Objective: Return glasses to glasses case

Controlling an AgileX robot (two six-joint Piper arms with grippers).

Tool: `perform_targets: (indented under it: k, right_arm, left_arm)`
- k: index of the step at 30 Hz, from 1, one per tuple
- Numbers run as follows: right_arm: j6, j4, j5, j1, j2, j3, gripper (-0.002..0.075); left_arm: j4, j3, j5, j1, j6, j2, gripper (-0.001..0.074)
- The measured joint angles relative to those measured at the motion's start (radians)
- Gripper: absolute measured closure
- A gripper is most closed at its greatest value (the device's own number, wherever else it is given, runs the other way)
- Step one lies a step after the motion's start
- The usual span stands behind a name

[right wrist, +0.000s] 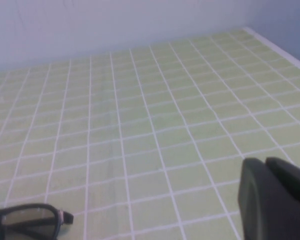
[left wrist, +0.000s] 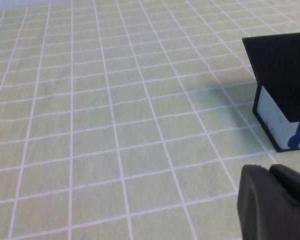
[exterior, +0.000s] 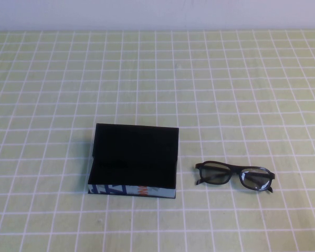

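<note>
Glasses lie outside the open glasses case; left tool and right tool, both shut and empty, hover apart from both.

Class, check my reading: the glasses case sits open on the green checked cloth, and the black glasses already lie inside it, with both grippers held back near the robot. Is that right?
Not quite. The glasses are not inside the glasses case; they lie on the cloth beside it, on the robot's right, apart from it, as the high view shows. The case is open. The left gripper and right gripper do hang back near the robot.
</note>
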State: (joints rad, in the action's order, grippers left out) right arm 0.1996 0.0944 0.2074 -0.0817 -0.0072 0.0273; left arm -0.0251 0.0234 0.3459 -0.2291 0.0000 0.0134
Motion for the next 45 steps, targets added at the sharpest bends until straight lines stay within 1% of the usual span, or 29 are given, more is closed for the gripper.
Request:
perform_targets:
  k: [4, 7, 10, 15, 18, 21, 29, 32, 34, 37, 39, 41, 43, 45]
  right_arm:
    - [0.000, -0.002, -0.114, 0.000, 0.000, 0.000, 0.0743]
    - [0.000, -0.004, -0.239, 0.000, 0.000, 0.000, 0.0743]
    - [0.000, -0.004, -0.437, 0.000, 0.000, 0.000, 0.0743]
    - [0.000, -0.004, -0.799, 0.000, 0.000, 0.000, 0.0743]
    - [0.000, -0.004, -0.954, 0.000, -0.002, 0.000, 0.0743]
    - [0.000, 0.002, -1.040, 0.000, -0.005, 0.000, 0.0743]
    - [0.000, 0.006, -1.082, 0.000, -0.007, 0.000, 0.0743]
    - [0.007, 0.004, -1.143, 0.000, -0.007, 0.000, 0.0743]
    - [0.030, -0.006, -1.211, 0.000, -0.007, 0.000, 0.0743]
    - [0.138, -0.031, -1.264, 0.000, -0.007, -0.009, 0.0743]
    - [0.231, -0.035, -1.236, 0.000, -0.007, -0.057, 0.0743]
    - [0.308, -0.006, -1.173, 0.000, -0.007, -0.130, 0.0743]
    - [0.399, 0.060, -1.066, 0.000, -0.007, -0.231, 0.0743]
    - [0.503, 0.149, -0.933, 0.000, -0.007, -0.334, 0.0743]
  left_arm:
    - [0.000, 0.002, -0.088, 0.000, 0.000, 0.000, 0.0738]
    - [0.000, 0.002, -0.217, 0.000, -0.011, 0.000, 0.0738]
    - [0.000, 0.002, -0.367, 0.000, -0.027, 0.000, 0.0738]
    - [0.000, 0.002, -0.704, 0.000, -0.074, 0.000, 0.0738]
    - [0.000, 0.002, -0.882, 0.000, -0.087, 0.000, 0.0738]
    - [0.000, 0.002, -0.994, 0.000, -0.089, 0.000, 0.0738]
    - [0.000, 0.002, -1.057, 0.000, -0.093, 0.000, 0.0738]
    - [-0.002, 0.002, -1.106, 0.000, -0.107, 0.000, 0.0738]
    - [-0.002, 0.002, -1.143, 0.000, -0.141, 0.000, 0.0738]
    - [-0.002, 0.002, -1.229, 0.000, -0.216, 0.000, 0.0738]
    - [-0.004, -0.001, -1.263, 0.000, -0.256, 0.000, 0.0738]
    - [-0.014, -0.023, -1.256, 0.000, -0.276, 0.002, 0.0738]
    - [-0.035, -0.077, -1.226, 0.000, -0.283, 0.002, 0.0738]
    - [-0.067, -0.150, -1.160, 0.000, -0.290, 0.002, 0.0738]
